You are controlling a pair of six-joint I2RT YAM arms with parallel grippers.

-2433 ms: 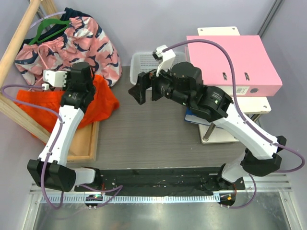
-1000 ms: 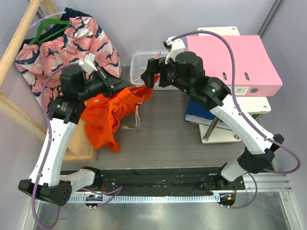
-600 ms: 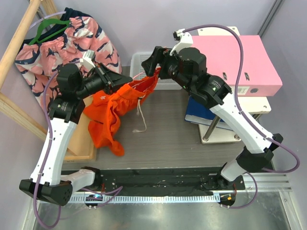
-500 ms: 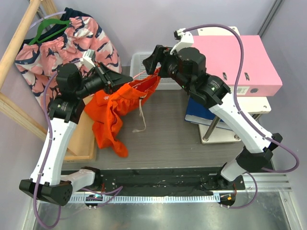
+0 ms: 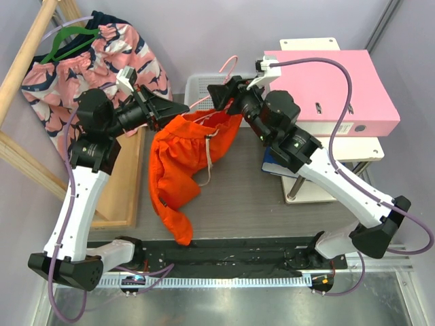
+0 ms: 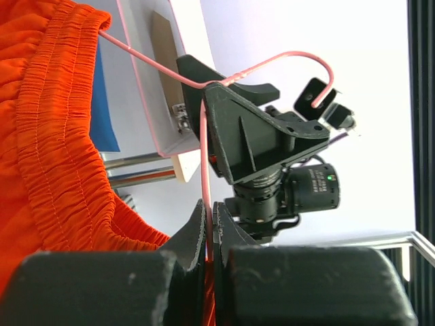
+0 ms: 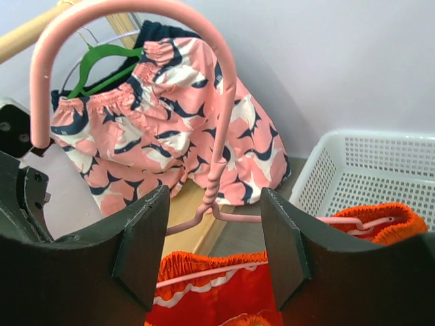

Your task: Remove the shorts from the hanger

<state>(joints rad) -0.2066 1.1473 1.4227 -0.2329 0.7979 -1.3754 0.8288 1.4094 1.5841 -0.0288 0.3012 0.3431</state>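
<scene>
So, your L gripper (image 6: 209,221) was clamped on the hanger (image 6: 202,142) wire
Shorts (image 5: 183,156) hung from it; your R gripper (image 7: 214,204) had jaws apart around its neck

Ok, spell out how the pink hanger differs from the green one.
The pink hanger is held up over the table, pinched by the left tool; the green hanger hangs at the wooden rail, untouched. The pink one carries plain orange shorts, the green one a patterned pink garment. Both hold a garment.
</scene>
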